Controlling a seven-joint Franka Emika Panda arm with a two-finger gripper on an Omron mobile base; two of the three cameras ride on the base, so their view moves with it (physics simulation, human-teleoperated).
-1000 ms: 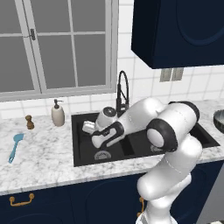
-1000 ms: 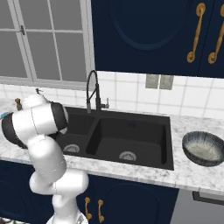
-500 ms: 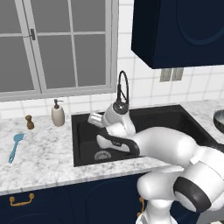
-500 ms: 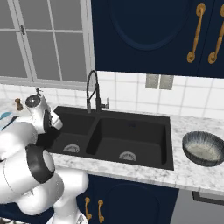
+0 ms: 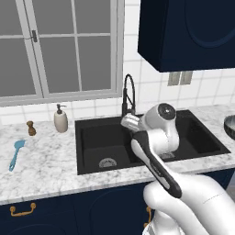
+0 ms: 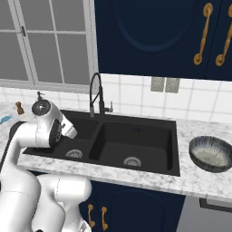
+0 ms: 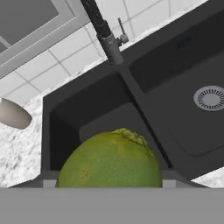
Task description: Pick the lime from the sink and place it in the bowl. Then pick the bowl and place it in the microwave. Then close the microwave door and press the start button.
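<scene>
The lime (image 7: pixel 111 159), round and yellow-green, looms close at the bottom of the hand view, high above the black sink (image 7: pixel 175 87). My gripper (image 6: pixel 74 132) is shut on the lime and hovers over the left basin of the sink (image 6: pixel 136 131), beside the faucet; its fingers are hidden. In the left base view the hand (image 5: pixel 130 122) sits in front of the faucet, over the sink (image 5: pixel 98 137). The striped gray-blue bowl (image 6: pixel 210 154) rests on the marble counter to the right of the sink, and its edge (image 5: pixel 231 126) peeks in at the right border.
A tall black faucet (image 5: pixel 128 94) rises behind the divider between the basins. A soap dispenser (image 5: pixel 60 120), a small brown grinder (image 5: pixel 31 128) and a blue spatula (image 5: pixel 16 153) stand on the counter to the left. Dark blue cabinets (image 6: pixel 154 36) hang overhead.
The arm has swung and folded, and the hand has risen out of the left basin to faucet height. The bowl has not moved.
</scene>
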